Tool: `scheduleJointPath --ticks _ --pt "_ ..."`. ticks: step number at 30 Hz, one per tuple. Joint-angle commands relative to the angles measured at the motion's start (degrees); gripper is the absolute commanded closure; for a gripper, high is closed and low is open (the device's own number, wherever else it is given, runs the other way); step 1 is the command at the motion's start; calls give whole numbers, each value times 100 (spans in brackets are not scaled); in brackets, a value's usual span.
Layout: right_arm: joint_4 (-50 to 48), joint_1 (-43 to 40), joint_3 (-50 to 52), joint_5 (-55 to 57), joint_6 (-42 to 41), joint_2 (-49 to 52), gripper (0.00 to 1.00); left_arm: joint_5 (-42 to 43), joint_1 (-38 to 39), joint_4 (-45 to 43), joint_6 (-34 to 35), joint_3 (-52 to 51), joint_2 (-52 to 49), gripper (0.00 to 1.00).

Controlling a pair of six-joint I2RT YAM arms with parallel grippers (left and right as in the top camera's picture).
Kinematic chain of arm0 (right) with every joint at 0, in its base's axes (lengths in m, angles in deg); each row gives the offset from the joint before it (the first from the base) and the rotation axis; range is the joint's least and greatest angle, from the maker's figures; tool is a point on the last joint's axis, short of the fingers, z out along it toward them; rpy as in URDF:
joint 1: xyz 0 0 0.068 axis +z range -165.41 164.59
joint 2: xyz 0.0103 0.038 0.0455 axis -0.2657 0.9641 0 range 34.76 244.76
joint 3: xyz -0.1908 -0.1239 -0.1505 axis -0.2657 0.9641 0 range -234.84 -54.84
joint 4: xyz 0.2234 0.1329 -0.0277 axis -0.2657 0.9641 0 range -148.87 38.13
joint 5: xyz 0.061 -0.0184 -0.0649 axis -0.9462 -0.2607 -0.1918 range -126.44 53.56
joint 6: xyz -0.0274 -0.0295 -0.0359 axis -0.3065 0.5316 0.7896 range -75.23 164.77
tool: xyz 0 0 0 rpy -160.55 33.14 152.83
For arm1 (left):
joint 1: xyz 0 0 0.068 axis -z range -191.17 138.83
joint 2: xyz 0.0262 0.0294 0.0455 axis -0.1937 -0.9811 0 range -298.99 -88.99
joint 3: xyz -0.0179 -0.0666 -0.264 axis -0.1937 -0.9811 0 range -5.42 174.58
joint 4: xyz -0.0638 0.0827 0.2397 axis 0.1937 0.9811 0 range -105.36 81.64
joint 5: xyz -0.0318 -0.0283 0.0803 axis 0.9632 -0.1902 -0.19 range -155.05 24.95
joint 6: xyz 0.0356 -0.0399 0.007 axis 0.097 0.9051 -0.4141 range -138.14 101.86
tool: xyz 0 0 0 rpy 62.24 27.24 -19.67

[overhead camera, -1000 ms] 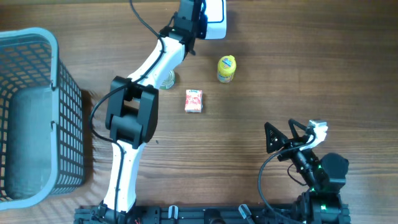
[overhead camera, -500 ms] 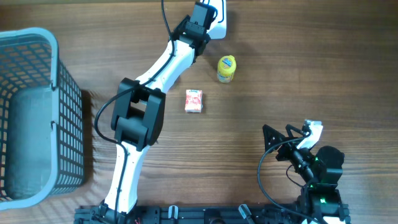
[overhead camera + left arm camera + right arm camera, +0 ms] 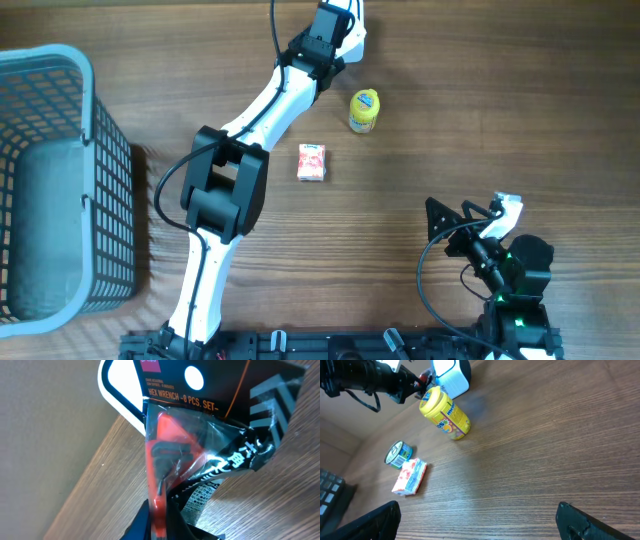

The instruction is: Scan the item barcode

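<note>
Left tool (image 3: 338, 22) grips the hex wrench packet (image 3: 200, 435) at top centre; right tool (image 3: 472, 215) gapes wide, idle. Next, probably, present the barcode.

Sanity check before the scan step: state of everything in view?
left fingers: shut on the hex wrench pack
hex wrench pack: held, clamped
right fingers: open, empty
yellow bottle: on the table, cap on, free
red-white packet: flat on table, free
small can: on table by the packet
basket: nothing visible inside

1 basket (image 3: 112, 190), 1 bottle (image 3: 364, 111), 1 packet (image 3: 312, 162), 1 tin (image 3: 399, 454), 1 wrench pack (image 3: 200, 435)
</note>
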Motion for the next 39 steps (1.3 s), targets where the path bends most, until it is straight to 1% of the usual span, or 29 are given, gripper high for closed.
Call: scheduleJointPath --ticks 1,5,8,12,16,20,21,23,26,27,29,30,32,33,34,35,36,37,38,39 --pt "-33 9 -81 98 -61 22 0 -557 -61 -50 -538 188 -116 96" --pt "-31 9 -81 98 -177 22 0 -785 -90 -74 -1113 188 -203 96" --pt "-33 9 -81 101 -302 22 0 -883 -146 -382 -1281 188 -203 96" --pt "-46 9 -81 107 -433 22 0 -922 -201 -402 -1283 188 -203 96" --pt "-68 9 -81 299 -1202 22 0 -1032 -219 -400 -1394 188 -203 96" --pt "11 9 -81 323 -1224 22 0 -1032 -83 -404 -1405 188 -203 96" --pt "4 9 -81 326 -1220 22 0 -1034 -11 -409 -1325 188 -203 96" --pt "0 7 -81 511 -1222 22 0 -1187 133 -542 -942 188 -168 96" --pt "-269 7 -81 411 -1200 22 0 -1241 286 -540 -632 188 149 96" --pt "-538 7 -90 105 -1198 22 0 -1235 313 -452 -459 188 356 96" --pt "-920 7 -275 -267 -1200 22 0 -1054 350 94 120 188 846 96" --pt "-962 7 -522 -267 -1185 22 0 -831 361 404 391 188 1060 96" --pt "-918 4 -1088 -190 -1019 22 0 -304 382 1005 1165 188 1596 96" --pt "-789 4 -1416 -184 -887 22 0 87 398 1300 1532 188 1853 96" --pt "-612 2 -1735 -170 -732 22 0 321 407 1425 1681 188 1958 96" --pt "-345 2 -2037 -118 -595 22 0 898 439 1661 1963 188 2179 96" --pt "238 2 -2577 63 -372 22 0 1202 483 1803 2059 188 2310 96" --pt "1032 2 -3285 372 -133 22 0 1342 590 2039 2074 188 2387 96" --pt "1687 2 -3941 697 55 22 0 1357 732 2291 2251 186 2391 96" --pt "2096 2 -4347 962 190 22 0 1530 822 2424 2363 186 2387 96"
